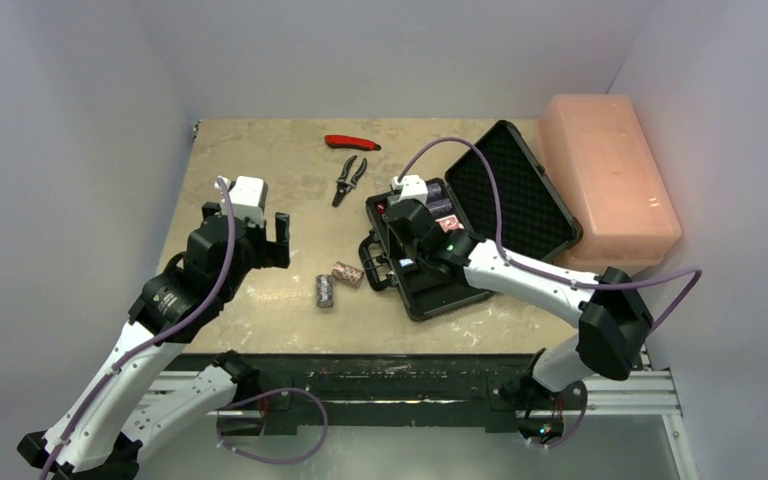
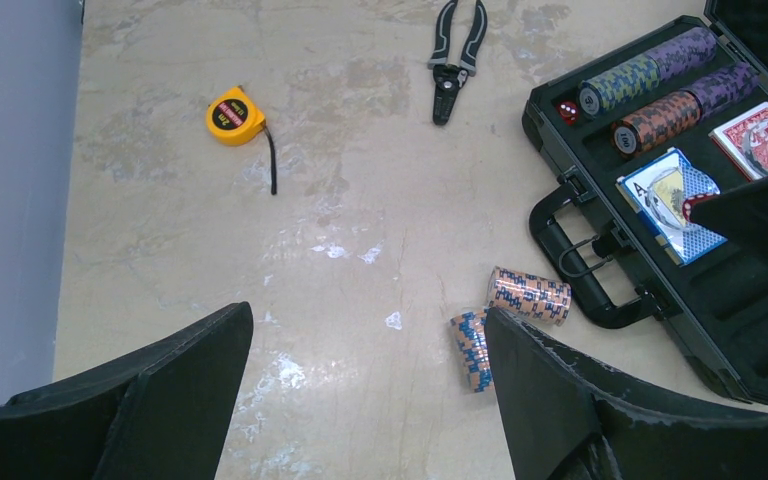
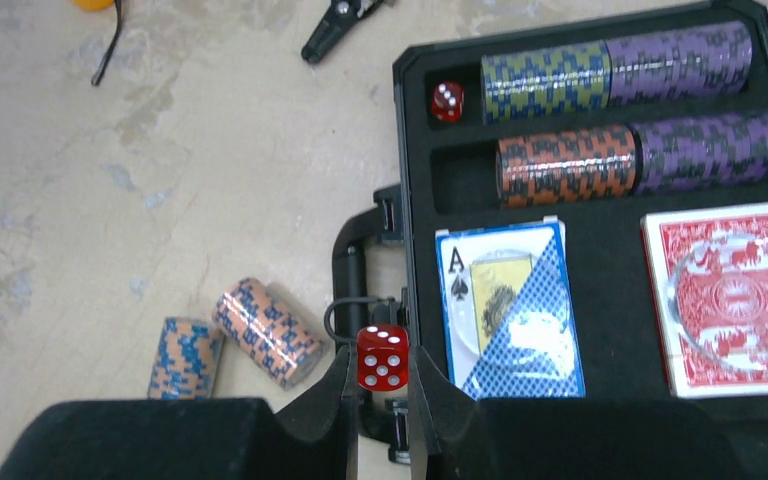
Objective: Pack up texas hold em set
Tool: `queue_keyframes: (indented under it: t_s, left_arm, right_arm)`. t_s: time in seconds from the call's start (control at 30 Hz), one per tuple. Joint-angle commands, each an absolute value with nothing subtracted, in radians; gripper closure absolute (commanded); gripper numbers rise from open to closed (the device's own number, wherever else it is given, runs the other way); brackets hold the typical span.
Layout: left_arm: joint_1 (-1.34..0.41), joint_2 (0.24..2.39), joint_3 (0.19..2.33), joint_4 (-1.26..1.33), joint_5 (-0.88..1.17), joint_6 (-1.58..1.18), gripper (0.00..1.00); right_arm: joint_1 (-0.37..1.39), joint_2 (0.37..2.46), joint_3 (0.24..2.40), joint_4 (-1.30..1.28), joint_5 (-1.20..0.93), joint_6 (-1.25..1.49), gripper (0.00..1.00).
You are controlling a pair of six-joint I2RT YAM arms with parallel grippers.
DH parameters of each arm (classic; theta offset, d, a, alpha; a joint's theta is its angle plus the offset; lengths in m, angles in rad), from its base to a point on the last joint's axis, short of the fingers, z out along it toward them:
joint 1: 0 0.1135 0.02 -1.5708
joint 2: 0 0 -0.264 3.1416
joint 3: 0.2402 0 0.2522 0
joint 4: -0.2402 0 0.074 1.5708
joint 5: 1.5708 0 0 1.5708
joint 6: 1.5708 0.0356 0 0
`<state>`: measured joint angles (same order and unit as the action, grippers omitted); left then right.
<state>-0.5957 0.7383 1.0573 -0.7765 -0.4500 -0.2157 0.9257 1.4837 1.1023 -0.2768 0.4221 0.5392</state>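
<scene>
Right gripper (image 3: 381, 375): the two fingers are clamped on a small red die with white pips (image 3: 382, 357), one pad on each side face. From the wrist view the held die sits in line with the handle (image 3: 345, 260) of the black plastic briefcase (image 3: 405, 120), at the case's near edge and just left of the blue card deck (image 3: 508, 320). The die is held clear above the case.

Case contents: the briefcase lies open on the beige table (image 3: 160, 200), lid (image 1: 520, 190) tilted back. The far slot holds a second red die (image 3: 447, 101), then a green-and-black chip stack (image 3: 545, 80) and a purple chip stack (image 3: 678, 62), laid end to end. The next slot holds an orange-and-black chip stack (image 3: 567, 165) and another purple stack (image 3: 710, 150). Nearer lie the blue deck and, to its right, a red card deck (image 3: 730, 300).

Outside the case: two peach-and-blue chip stacks (image 3: 268, 331) (image 3: 185, 358) lie on their sides on the table, just left of the handle, close together.

Left gripper (image 2: 368, 315): fingers stand wide apart, nothing between them. It hangs above bare table, left of the two loose stacks.

Other items: black-handled pliers (image 2: 457, 60), a yellow tape measure (image 2: 234, 115), a red-handled tool (image 1: 352, 142) and a large pink plastic box (image 1: 610, 175) beside the lid.
</scene>
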Motion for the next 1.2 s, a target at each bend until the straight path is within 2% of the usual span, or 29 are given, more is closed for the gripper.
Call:
queue_keyframes:
  t_s: [0.0, 0.6, 1.17]
  left_arm:
    - [-0.590, 0.738, 1.058, -0.761, -0.461, -0.198, 0.14]
    - [-0.590, 0.728, 1.059, -0.762, -0.469, -0.193, 0.14]
    - [-0.591, 0.726, 1.060, -0.761, -0.469, -0.193, 0.14]
  right_arm:
    - [0.887, 1.523, 1.200, -0.260, 0.378, 0.506, 1.00]
    - [0.762, 1.709, 1.408, -0.320, 0.347, 0.491, 1.00]
    - [0.717, 1.852, 1.494, -0.336, 0.291, 0.481, 1.00]
